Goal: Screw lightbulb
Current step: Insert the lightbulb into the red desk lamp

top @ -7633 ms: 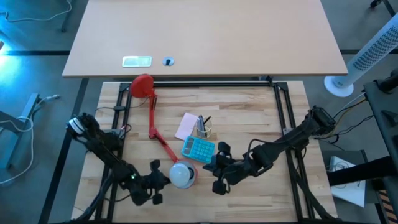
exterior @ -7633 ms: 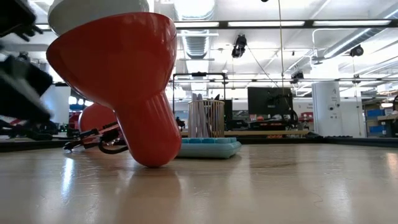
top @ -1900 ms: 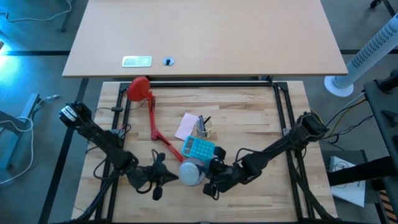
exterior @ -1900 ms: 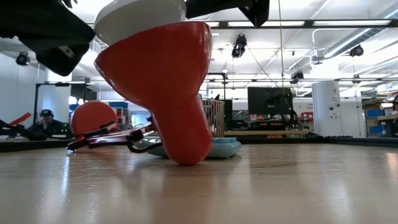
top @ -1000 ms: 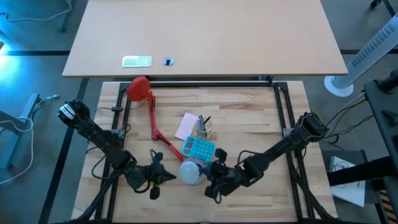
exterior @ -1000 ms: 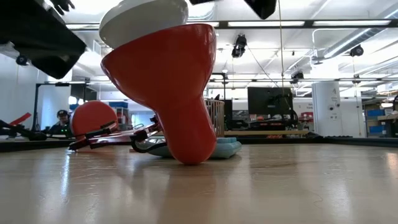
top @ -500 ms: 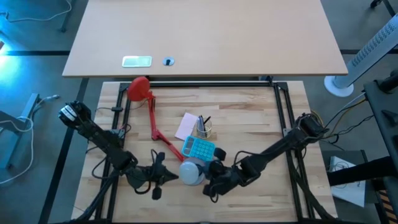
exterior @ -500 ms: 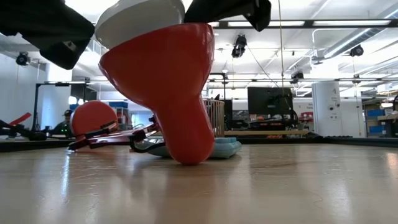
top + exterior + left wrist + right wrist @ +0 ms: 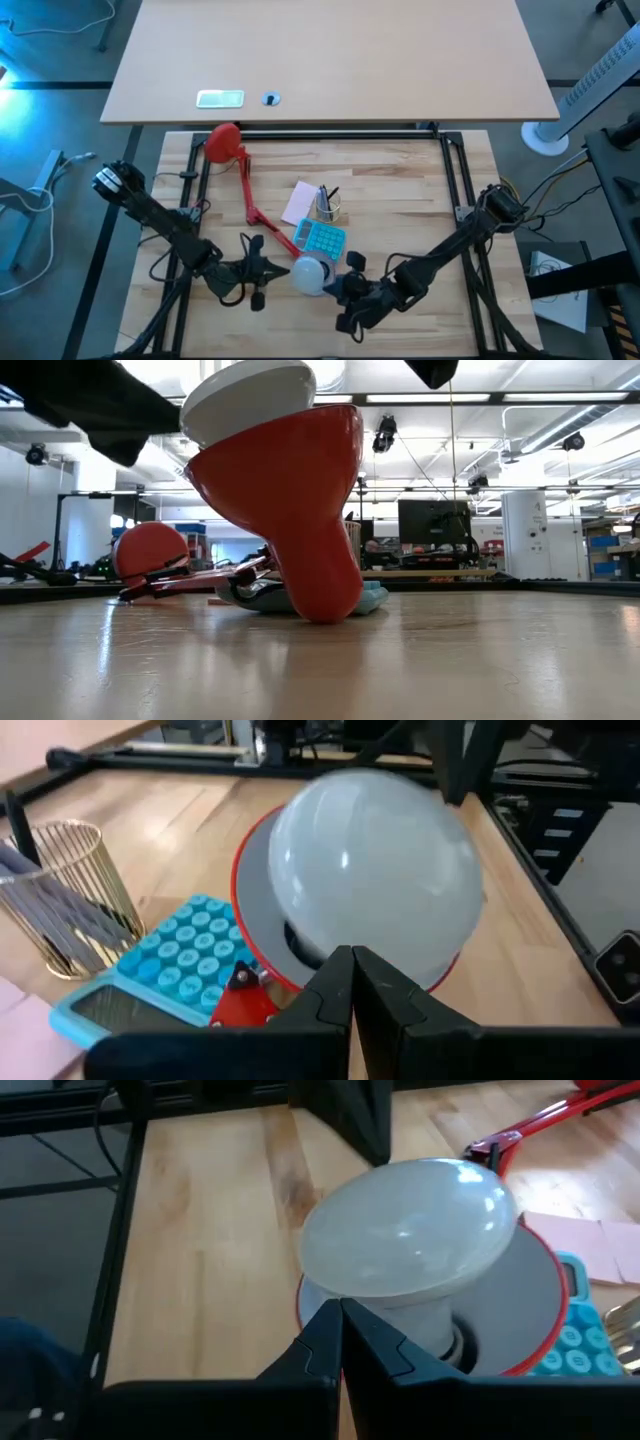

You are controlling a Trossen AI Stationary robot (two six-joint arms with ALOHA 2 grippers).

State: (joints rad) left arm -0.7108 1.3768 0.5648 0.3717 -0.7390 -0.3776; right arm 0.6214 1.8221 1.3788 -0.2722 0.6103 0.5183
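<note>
Lightbulb [image 9: 309, 273] is seated neck-down in the red lamp shade [image 9: 290, 500], near the table's [image 9: 400, 190] front edge, just in front of the blue calculator [image 9: 319, 239]; wire pen cup [image 9: 326, 207] sits behind that. In the right wrist view the bulb's [image 9: 405, 1230] neck goes into the socket, dome tilted.

L gripper [image 9: 262, 272] is just beside the shade on its left side, fingers pressed together, nothing held; it is up by the bulb's dome, not bracing the shade. R gripper [image 9: 347, 293] is just beside the bulb on its right, fingers also together, not clamped on the dome.

Step judged: threading the bulb in, prob. mid-way.

To do well: R fingers should be opened and set across the dome, turned w/ light squeeze, axis kept in line w/ the socket to avoid cross-threading. Shade should be held steady by L so it isn't spun or tipped.
</note>
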